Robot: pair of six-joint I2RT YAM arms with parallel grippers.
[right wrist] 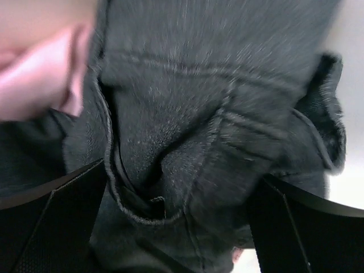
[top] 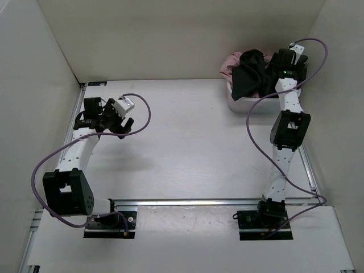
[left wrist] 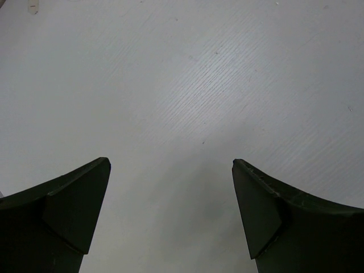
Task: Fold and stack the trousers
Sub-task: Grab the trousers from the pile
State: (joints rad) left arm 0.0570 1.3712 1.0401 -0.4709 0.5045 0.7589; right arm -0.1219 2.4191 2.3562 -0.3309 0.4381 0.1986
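The right gripper (right wrist: 185, 170) stands with jaws wide, holding nothing — the black trousers (right wrist: 227, 68) lie bunched directly beneath and between them in a white bin (top: 244, 106), with a pink garment (right wrist: 34, 74) beside one finger. Sink onto the seamed fold, pinch black cloth only, then lift clear. The left gripper (left wrist: 170, 165), also wide, faces bare table (left wrist: 199, 68).

Nothing legible in any view. No lettering, label, brand mark, number or sign to read on the trousers (right wrist: 187, 114) or on the worktop (left wrist: 187, 85).
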